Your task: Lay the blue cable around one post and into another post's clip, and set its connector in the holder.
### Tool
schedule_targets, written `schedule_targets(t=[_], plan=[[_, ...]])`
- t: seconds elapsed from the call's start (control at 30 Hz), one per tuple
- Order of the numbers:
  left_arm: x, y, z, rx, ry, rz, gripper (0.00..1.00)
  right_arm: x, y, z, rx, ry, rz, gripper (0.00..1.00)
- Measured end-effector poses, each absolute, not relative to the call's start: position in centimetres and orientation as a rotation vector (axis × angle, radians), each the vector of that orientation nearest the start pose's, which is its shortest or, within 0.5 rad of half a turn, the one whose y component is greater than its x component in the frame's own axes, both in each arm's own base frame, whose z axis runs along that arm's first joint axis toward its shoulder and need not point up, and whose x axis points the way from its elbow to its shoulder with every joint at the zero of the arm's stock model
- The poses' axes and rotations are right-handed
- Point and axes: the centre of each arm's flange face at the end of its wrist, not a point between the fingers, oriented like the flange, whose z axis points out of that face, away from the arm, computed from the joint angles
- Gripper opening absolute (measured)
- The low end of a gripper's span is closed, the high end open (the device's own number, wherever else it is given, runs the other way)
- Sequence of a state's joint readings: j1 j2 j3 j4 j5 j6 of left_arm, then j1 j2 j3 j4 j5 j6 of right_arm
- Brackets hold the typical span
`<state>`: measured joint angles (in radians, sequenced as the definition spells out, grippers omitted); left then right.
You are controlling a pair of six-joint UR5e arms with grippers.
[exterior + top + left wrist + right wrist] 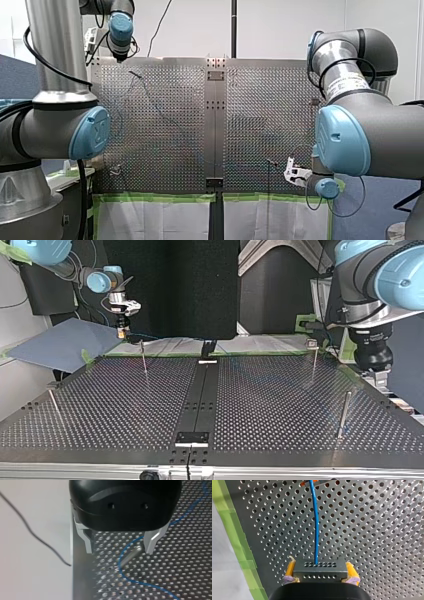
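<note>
The blue cable (315,530) runs straight ahead from a dark perforated connector (320,570). My right gripper (320,563) is shut on that connector with its yellow pads, low over the perforated table (374,530). In the top view my right gripper (121,333) hangs at the far left edge, beside a thin post (143,357). My left gripper (119,547) is open, its metal fingers (151,542) either side of a metal post (130,556). The cable (125,576) curves around that post. In the front view my left gripper (120,56) is at the far left corner.
Several thin posts stand on the table, among them a post (345,412) at the top view's right and another post (313,360) further back. A dark centre strip (200,390) carries a bracket (192,438) at each end. Green tape (234,530) lines the edge beside my right gripper.
</note>
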<state>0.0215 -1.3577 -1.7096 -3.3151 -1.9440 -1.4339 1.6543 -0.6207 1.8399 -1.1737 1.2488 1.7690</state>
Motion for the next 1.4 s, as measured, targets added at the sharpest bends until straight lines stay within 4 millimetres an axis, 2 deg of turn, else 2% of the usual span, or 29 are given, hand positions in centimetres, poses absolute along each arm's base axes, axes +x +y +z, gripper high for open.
schedule_targets(t=[0.57,0.93,1.4], plan=[[36.5,-9.7,48.6,-0.118,1.838,0.450,1.00,21.2,-55.5,-6.3,1.468,-1.209,1.618,0.00],[35.5,-10.4,48.0,-0.057,1.932,0.390,1.00,21.2,-55.5,-6.3,1.468,-1.207,1.619,0.00],[34.1,-10.3,47.5,-0.059,2.038,0.410,1.00,21.3,-55.4,-6.3,1.470,-1.212,1.619,0.00]])
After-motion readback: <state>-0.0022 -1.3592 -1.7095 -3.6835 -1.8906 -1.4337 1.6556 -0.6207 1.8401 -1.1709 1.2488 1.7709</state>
